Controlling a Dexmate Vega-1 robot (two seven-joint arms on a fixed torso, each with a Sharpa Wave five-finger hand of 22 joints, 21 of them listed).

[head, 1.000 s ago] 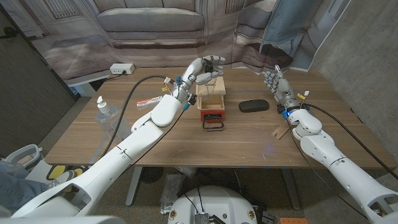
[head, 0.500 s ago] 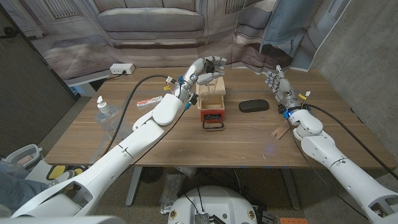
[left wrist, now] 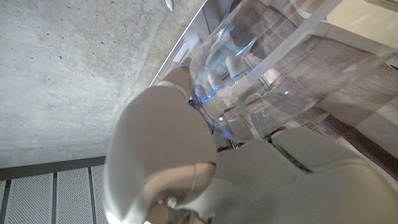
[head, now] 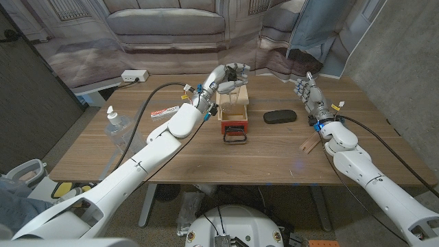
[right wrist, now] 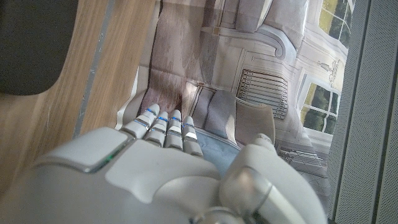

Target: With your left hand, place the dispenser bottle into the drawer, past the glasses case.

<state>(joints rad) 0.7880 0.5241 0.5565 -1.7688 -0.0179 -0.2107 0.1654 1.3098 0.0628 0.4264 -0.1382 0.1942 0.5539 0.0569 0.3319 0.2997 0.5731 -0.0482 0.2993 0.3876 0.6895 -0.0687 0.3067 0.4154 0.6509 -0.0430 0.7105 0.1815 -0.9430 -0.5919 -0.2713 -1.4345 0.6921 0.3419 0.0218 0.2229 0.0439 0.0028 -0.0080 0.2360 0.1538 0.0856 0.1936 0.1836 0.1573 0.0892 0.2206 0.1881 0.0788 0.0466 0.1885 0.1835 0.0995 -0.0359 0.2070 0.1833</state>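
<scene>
Left wrist view, clear dispenser bottle (left wrist: 292, 74), gripped

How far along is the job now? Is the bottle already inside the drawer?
Done: the left hand holds a clear bottle, as the left wrist view shows. In hand: the hand hovers over the far end of the wooden drawer. Left: lowering the bottle in and letting go. The glasses case lies on the table beside the drawer. Another pump bottle stands near the table's left edge.
</scene>
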